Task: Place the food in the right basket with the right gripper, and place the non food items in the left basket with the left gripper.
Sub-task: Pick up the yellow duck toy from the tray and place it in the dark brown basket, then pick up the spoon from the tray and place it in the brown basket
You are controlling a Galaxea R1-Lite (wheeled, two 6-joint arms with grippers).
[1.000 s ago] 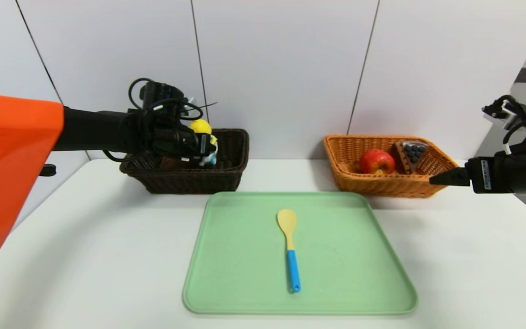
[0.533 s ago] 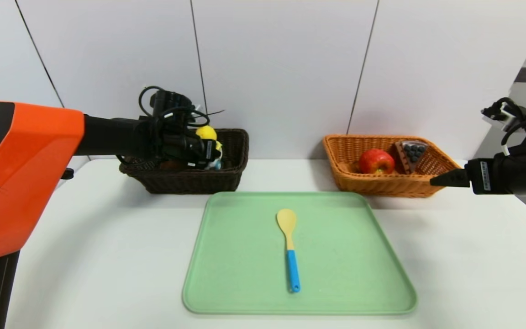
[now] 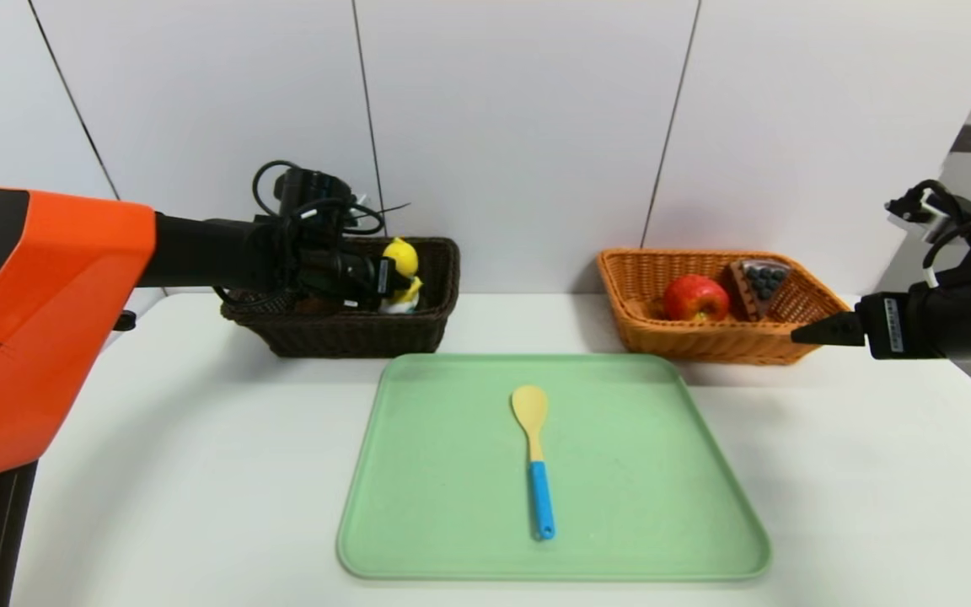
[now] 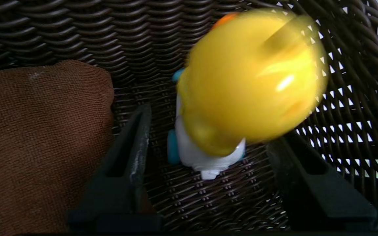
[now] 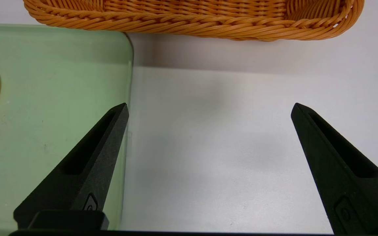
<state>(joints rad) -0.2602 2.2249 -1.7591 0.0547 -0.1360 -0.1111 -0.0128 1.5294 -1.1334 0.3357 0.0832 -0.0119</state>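
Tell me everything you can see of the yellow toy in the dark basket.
The yellow plastic toy figure has a big glossy round yellow head on a small white body with blue bits. It looks blurred, tipped, inside the dark brown wicker basket, beside a brown cloth. The left hand straddles it, fingers spread and clear of it; only the basket floor seems to touch it.

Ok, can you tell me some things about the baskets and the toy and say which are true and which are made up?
1. The yellow toy duck is in the dark brown basket. True.
2. The left gripper squeezes the duck tightly. False: its fingers stand apart on either side of it.
3. The spoon lies in the orange basket. False: it lies on the green tray.
4. An apple is in the orange basket. True.
5. The right gripper holds food. False: it is open and empty over the table.
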